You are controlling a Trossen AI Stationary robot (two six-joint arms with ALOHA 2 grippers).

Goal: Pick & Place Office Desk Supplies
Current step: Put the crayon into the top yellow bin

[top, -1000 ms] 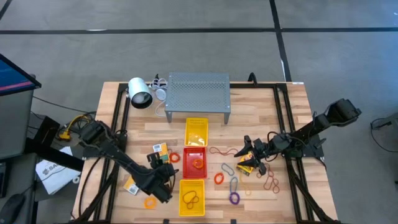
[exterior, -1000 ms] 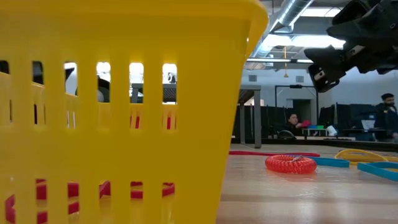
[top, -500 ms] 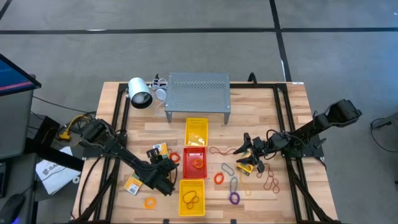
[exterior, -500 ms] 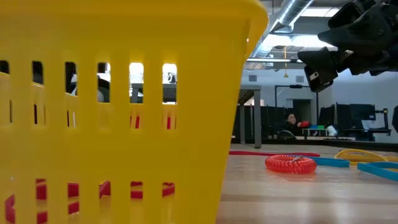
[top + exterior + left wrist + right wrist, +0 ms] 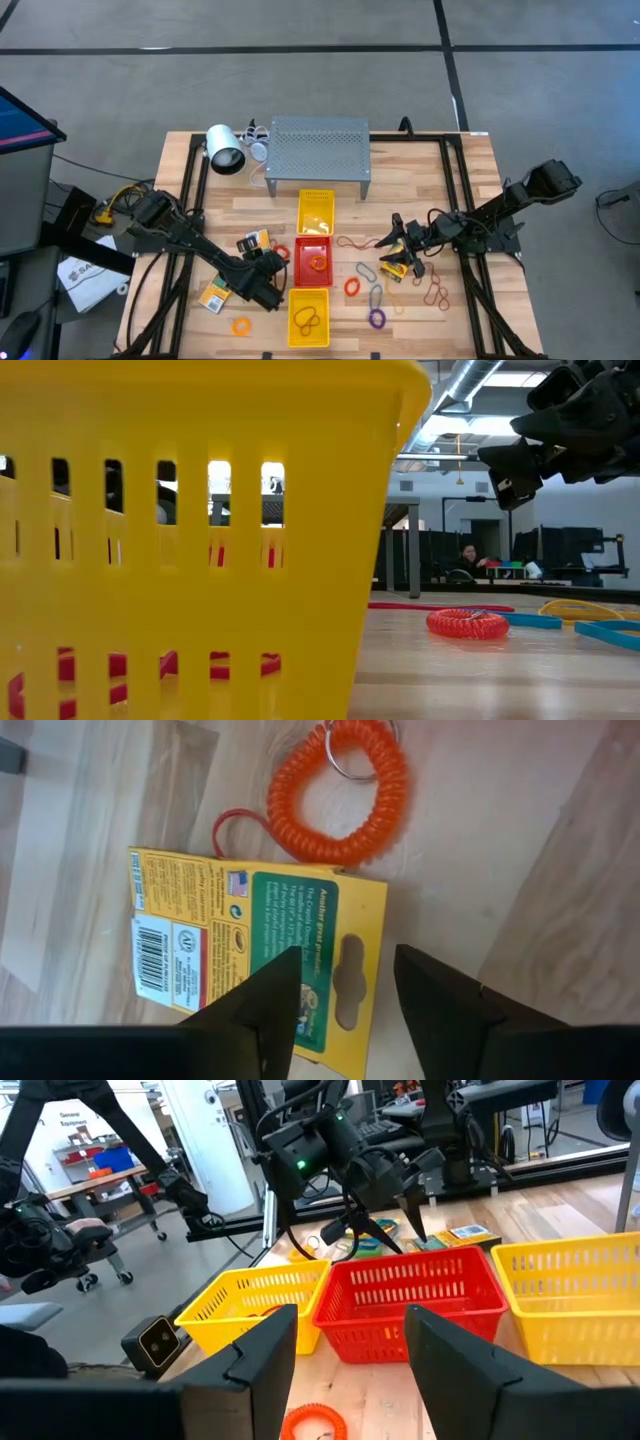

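Note:
My left gripper (image 5: 258, 264) (image 5: 345, 955) is open and hovers just above a yellow-orange card packet (image 5: 255, 955) (image 5: 257, 241) lying flat on the table, its fingers either side of the packet's hanger-hole end. An orange coil ring (image 5: 340, 790) (image 5: 280, 253) lies beside that packet. A second packet (image 5: 213, 295) and an orange loop (image 5: 240, 326) lie nearer the near edge. My right gripper (image 5: 393, 255) (image 5: 350, 1315) (image 5: 515, 470) is open and empty above the table, right of the trays, over a yellow packet (image 5: 394, 268).
Three trays stand in a row at mid-table: yellow (image 5: 316, 211), red (image 5: 325, 244), yellow (image 5: 293, 305). Loops lie right of them: orange (image 5: 352, 287), purple (image 5: 377, 318), brown (image 5: 435, 292). A grey perforated shelf (image 5: 320, 150) and a white cylinder (image 5: 225, 150) stand at the far edge.
My left gripper has moved toward the far edge, closer to the packet beside the coil ring. My right gripper has moved a little toward the trays and come lower in the low view. Nothing on the table has moved.

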